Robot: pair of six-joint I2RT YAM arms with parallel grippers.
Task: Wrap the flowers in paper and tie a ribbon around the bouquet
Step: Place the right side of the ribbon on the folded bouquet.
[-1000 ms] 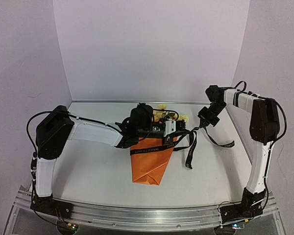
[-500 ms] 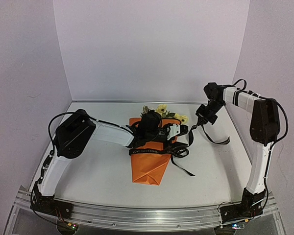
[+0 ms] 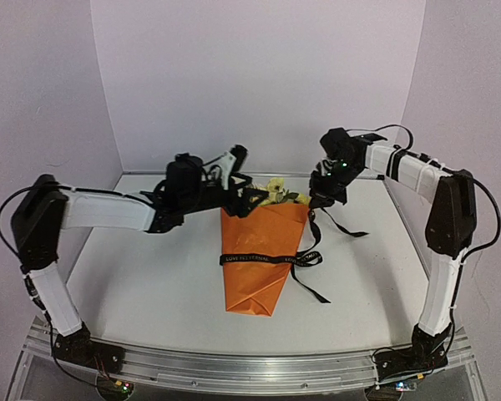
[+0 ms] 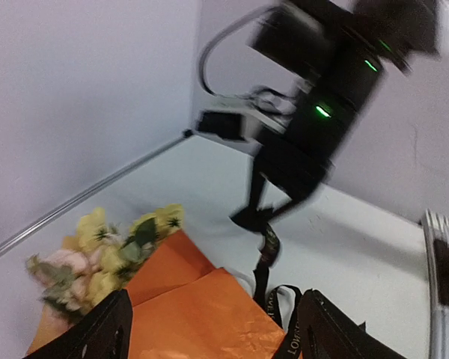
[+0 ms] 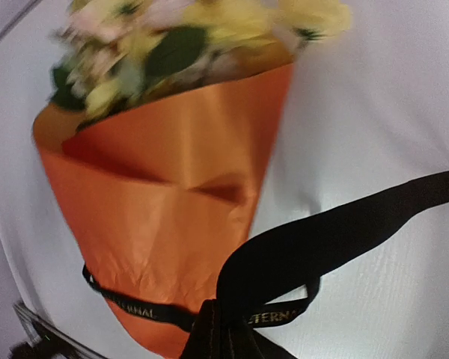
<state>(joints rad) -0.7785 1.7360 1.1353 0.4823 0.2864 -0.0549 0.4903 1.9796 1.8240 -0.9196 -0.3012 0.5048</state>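
Observation:
The bouquet [image 3: 261, 255] lies on the table, a cone of orange paper [image 5: 165, 202] with pale yellow flowers [image 3: 277, 191] at its far, wide end. The black lettered ribbon [image 3: 255, 259] circles the cone's middle and is knotted at its right side, with loose tails on the table. My right gripper [image 3: 321, 194] hangs just right of the flowers, shut on one ribbon end [image 5: 337, 235] that loops back to the knot. My left gripper [image 3: 232, 165] is raised above and behind the cone's left corner, open, with nothing between its fingers [image 4: 325, 329]; below them are the paper [image 4: 202, 314] and flowers [image 4: 108, 250].
White walls close in the table [image 3: 150, 284] at the back and both sides. A metal rail [image 3: 234, 372] runs along the near edge. A ribbon tail [image 3: 316, 291] trails toward the front right of the cone, another [image 3: 349, 231] toward the right arm.
My left gripper has opened, let go and lifted back and to the left off the bouquet. My right gripper has carried its ribbon end leftward, close to the flowers.

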